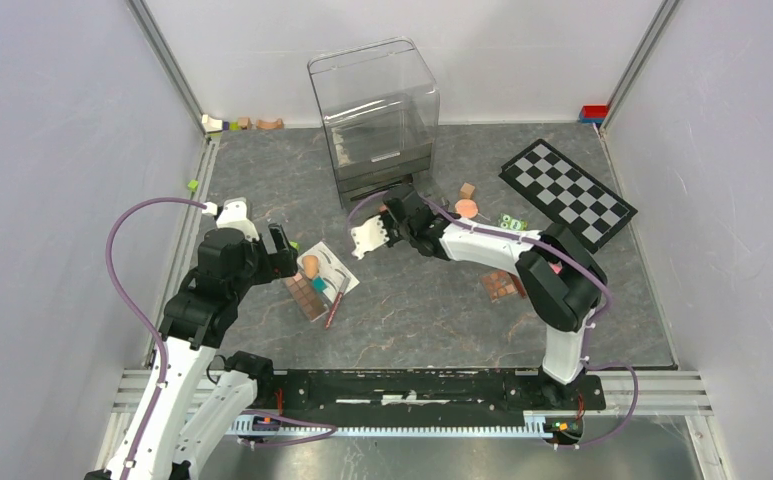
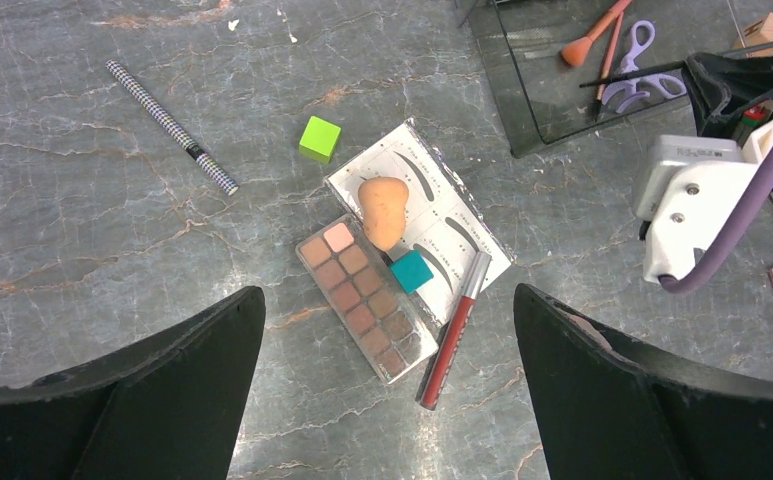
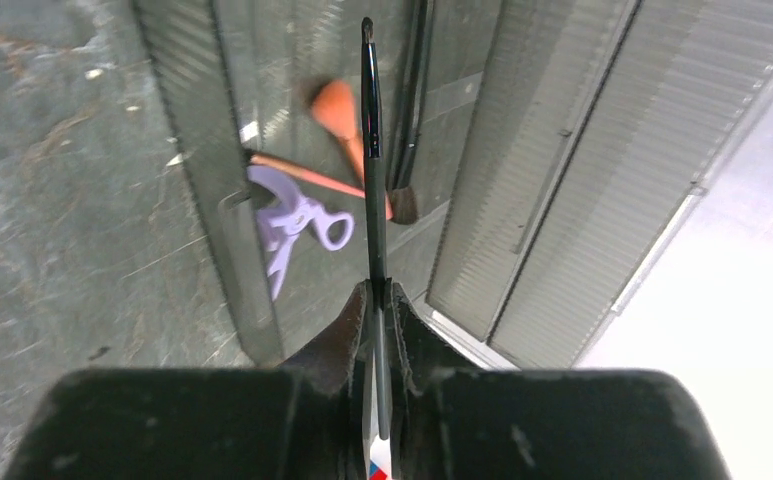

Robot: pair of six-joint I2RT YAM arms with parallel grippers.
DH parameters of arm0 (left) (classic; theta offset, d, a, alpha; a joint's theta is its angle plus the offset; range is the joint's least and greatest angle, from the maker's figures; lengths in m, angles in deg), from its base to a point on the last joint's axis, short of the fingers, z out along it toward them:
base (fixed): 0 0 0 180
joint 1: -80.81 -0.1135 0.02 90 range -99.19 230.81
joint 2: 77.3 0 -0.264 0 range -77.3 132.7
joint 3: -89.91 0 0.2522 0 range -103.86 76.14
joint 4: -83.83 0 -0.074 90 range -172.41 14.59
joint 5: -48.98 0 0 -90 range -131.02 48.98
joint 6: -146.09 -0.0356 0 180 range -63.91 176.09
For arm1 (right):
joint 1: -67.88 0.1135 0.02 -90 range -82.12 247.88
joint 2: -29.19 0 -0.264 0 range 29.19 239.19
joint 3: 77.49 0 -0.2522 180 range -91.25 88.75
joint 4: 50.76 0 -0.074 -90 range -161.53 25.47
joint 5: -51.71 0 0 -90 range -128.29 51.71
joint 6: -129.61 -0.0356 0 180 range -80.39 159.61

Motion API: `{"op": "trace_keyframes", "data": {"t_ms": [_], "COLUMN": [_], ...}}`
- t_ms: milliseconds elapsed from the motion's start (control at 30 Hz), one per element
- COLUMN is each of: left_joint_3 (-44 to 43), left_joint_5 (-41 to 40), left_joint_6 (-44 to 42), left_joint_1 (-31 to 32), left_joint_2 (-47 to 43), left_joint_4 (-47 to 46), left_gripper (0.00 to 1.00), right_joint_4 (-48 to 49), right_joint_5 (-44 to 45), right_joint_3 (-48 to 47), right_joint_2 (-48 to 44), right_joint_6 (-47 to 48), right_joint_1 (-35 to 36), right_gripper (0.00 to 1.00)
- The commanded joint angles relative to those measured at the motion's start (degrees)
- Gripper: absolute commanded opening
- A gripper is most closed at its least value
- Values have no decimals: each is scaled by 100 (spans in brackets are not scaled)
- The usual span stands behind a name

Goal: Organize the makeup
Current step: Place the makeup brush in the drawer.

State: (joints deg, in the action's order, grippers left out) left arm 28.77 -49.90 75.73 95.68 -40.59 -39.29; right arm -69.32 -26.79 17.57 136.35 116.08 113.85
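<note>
- Step in hand, by the look of it: a thin black brush (image 3: 369,130) is being delivered to the open drawer (image 3: 197,170) of the clear organizer (image 1: 372,90) at the back of the table.
- The brush is being pinched by its tail end in the right gripper (image 3: 379,295). The jaws are closed snug on it, and it's being held tip-first over the drawer.
- Lilac scissors (image 3: 297,215), an orange brush (image 3: 337,105) and a dark-handled brush (image 3: 412,100) are already lying in that drawer.
- The left gripper (image 2: 387,295) is being held above the table with its fingers spread wide and nothing between them.
- Right under it, a cluster is being lined up:
  - an eyeshadow palette (image 2: 362,300)
  - an eyebrow card (image 2: 427,180) with a peach sponge (image 2: 382,208) on top
  - a reddish pencil (image 2: 455,330) lying along the card's edge
- A checkered pencil (image 2: 172,127) is lying well apart from that cluster.
- The teal cube (image 2: 412,270) on the card and the green cube (image 2: 319,138) just beside it aren't makeup, so they're probably being left alone.
- Next move, as a guess: the brush is being readied for release. That should be done with the brush over the drawer floor, not its front wall, or it could be tipped back onto the table.
- After that, the cluster under the left gripper looks like the obvious pick. The sponge probably has to be lifted first, since it's sitting on the card.
</note>
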Motion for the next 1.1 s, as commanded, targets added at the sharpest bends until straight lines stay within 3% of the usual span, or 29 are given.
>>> {"op": "trace_keyframes", "data": {"t_ms": [0, 233, 467, 767, 933, 1067], "left_joint_3": [21, 25, 24, 26, 26, 26], "left_joint_5": [-4, 0, -5, -1, -32, 14], "left_joint_6": [86, 84, 85, 93, 93, 93], "left_joint_1": [-20, -22, -20, -20, -20, -20], "left_joint_2": [-35, -26, -10, 4, -5, 8], "left_joint_4": [-233, -233, -234, -235, -234, -238], "left_gripper": [100, 100, 100, 100, 100, 100], "right_joint_4": [682, 638, 849, 2482, 2877, 2357], "right_joint_5": [-106, -162, -232, -1428, -903, -310], "right_joint_3": [-370, -314, -148, 1427, 2618, 2995], "right_joint_2": [101, 186, 51, -1574, -2560, -2900], "right_joint_6": [-123, -175, -474, -3053, -4714, -5476], "right_joint_1": [-62, -123, -167, -636, -1069, -1477], "right_gripper": [12, 24, 26, 28, 29, 29]}}
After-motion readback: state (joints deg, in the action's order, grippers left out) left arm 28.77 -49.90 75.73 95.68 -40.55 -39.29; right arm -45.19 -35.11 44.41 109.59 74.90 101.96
